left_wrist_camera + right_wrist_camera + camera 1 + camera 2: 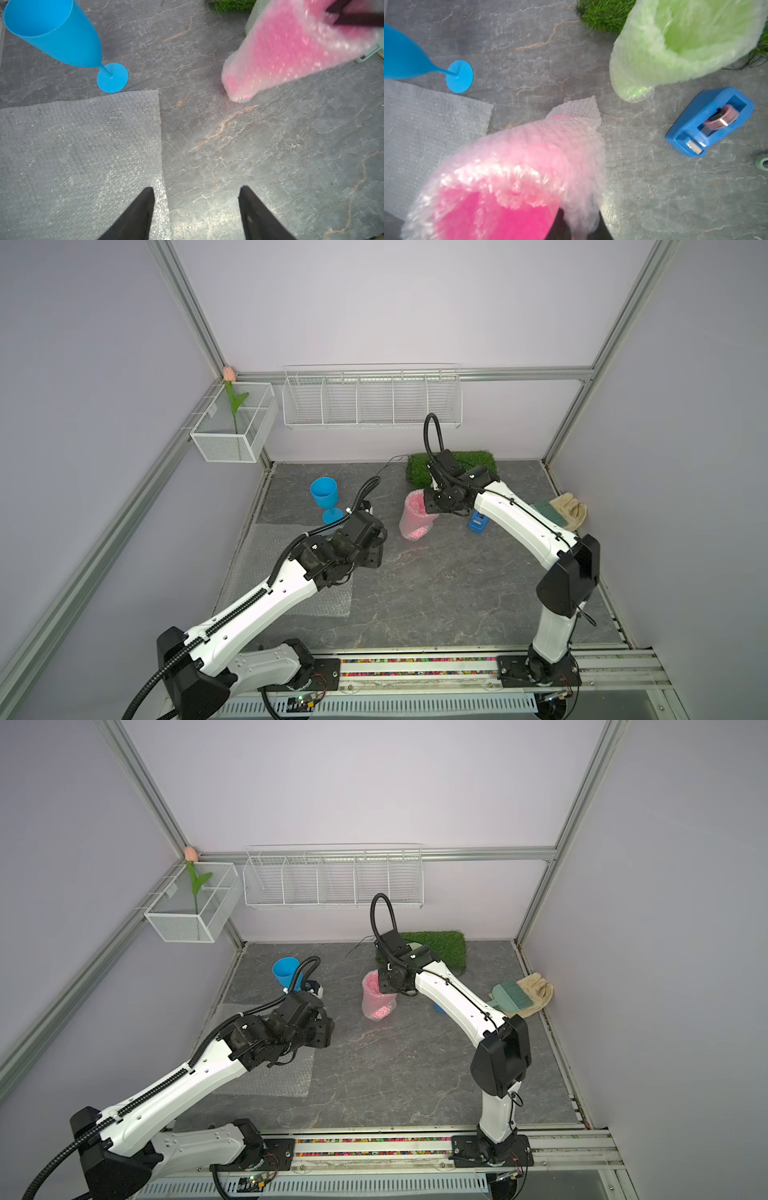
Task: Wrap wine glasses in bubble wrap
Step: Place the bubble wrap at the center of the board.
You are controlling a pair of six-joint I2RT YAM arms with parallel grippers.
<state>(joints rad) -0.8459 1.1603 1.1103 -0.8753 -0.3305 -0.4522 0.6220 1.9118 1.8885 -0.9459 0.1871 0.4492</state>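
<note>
One pink glass (415, 518), sheathed in bubble wrap (577, 108), clamped at the rim by right jaws; near upright, foot toward the table (436, 593), mouth up. Left jaws parted, empty, over edge of flat sheet (79, 145), near upright blue glass (324, 493).

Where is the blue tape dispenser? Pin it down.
In a top view the blue tape dispenser sits right of the wrapped pink goblet, partly under the right arm; the right wrist view shows it near the wrapped green goblet.
</note>
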